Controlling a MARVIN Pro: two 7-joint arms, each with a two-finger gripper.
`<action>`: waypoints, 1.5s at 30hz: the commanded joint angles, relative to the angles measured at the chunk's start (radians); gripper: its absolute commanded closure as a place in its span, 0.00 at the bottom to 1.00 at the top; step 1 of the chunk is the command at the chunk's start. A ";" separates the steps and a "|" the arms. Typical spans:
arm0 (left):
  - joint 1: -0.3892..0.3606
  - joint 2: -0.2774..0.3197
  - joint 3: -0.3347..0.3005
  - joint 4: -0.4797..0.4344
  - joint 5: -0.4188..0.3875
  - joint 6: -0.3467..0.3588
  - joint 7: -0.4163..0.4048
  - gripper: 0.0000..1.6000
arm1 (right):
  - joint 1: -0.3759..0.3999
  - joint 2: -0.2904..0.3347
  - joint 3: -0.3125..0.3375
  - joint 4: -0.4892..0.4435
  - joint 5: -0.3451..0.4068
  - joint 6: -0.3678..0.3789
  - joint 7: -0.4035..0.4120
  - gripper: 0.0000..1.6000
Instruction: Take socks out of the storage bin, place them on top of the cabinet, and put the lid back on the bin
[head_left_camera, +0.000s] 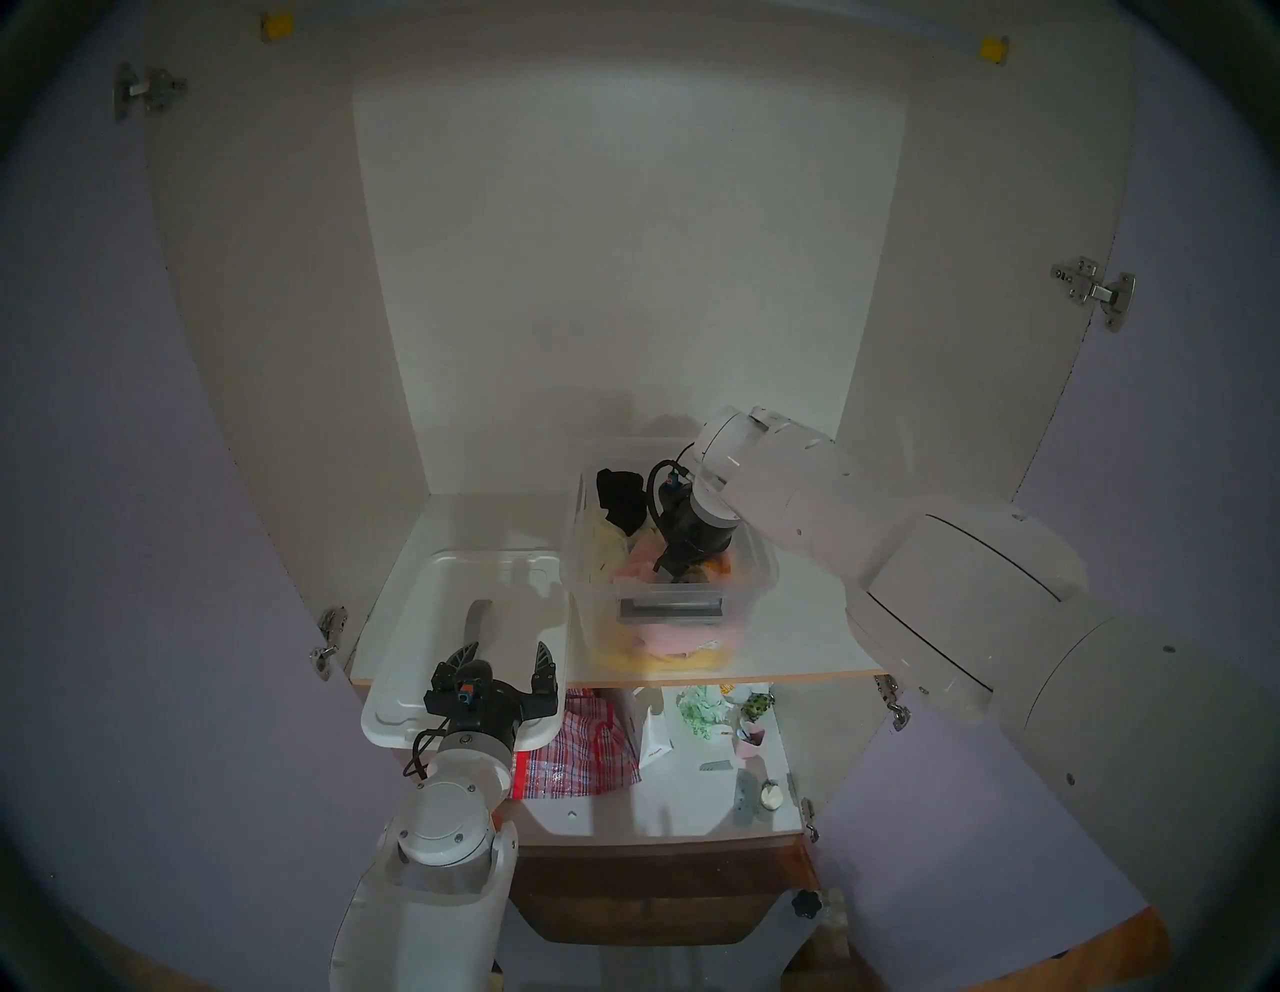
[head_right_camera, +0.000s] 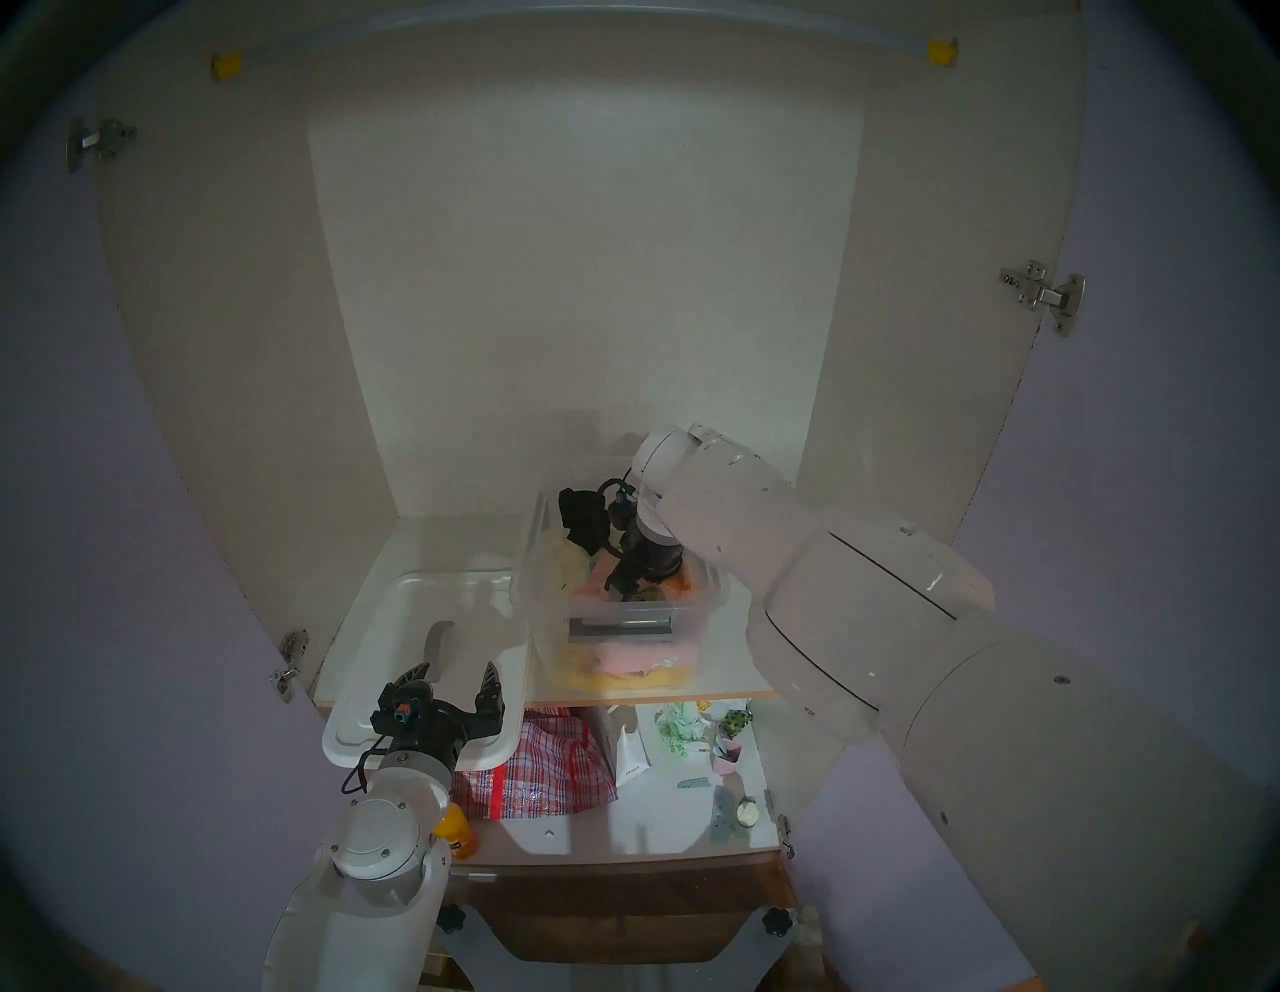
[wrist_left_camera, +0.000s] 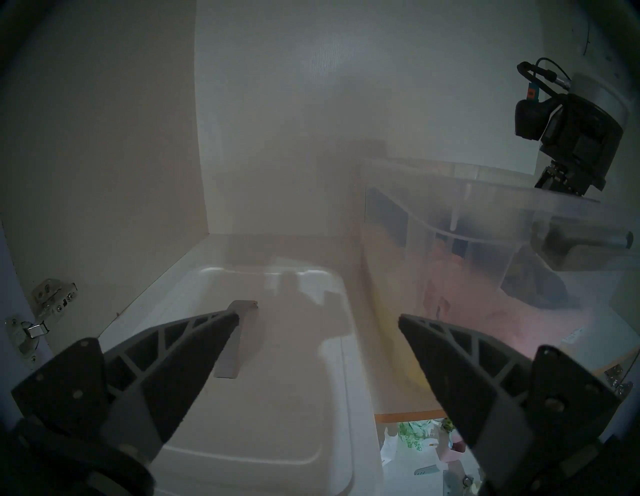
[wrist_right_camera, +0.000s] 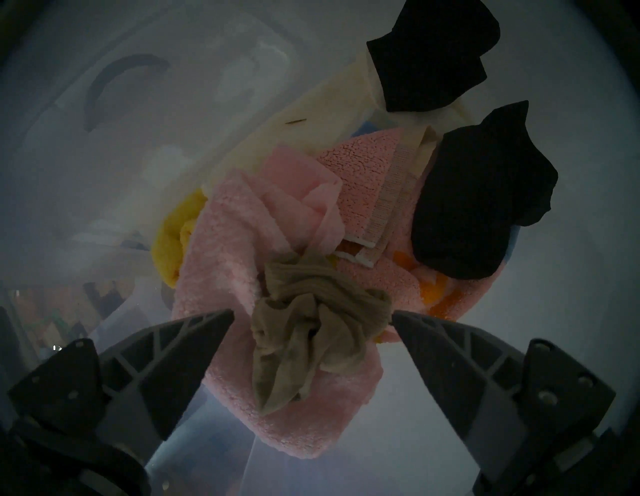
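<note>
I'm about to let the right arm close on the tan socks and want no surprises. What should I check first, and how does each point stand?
1. Right gripper open: ok, its fingers stand wide apart.
2. Socks between the fingers: ok, the tan bundle lies in the gap in the right wrist view.
3. Socks free on top: ok, they rest on the pink cloth, nothing over them.
4. Only socks in the grip: cannot tell, the pink cloth lies right beneath and could be pinched.
5. Storage bin uncovered: ok, the lid lies beside it on the shelf.
6. Left gripper clear: ok, open above the lid, outside the bin.
</note>
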 joint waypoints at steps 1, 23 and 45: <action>-0.012 0.000 0.002 -0.024 0.000 -0.008 -0.003 0.00 | 0.012 -0.006 -0.002 0.001 -0.001 -0.027 0.012 0.00; -0.017 0.000 0.003 -0.012 0.000 -0.008 0.003 0.00 | -0.025 0.000 -0.005 0.027 -0.011 -0.083 0.016 0.00; -0.022 0.000 0.005 -0.004 0.001 -0.008 0.010 0.00 | -0.046 -0.017 0.026 0.044 -0.003 -0.121 -0.035 0.51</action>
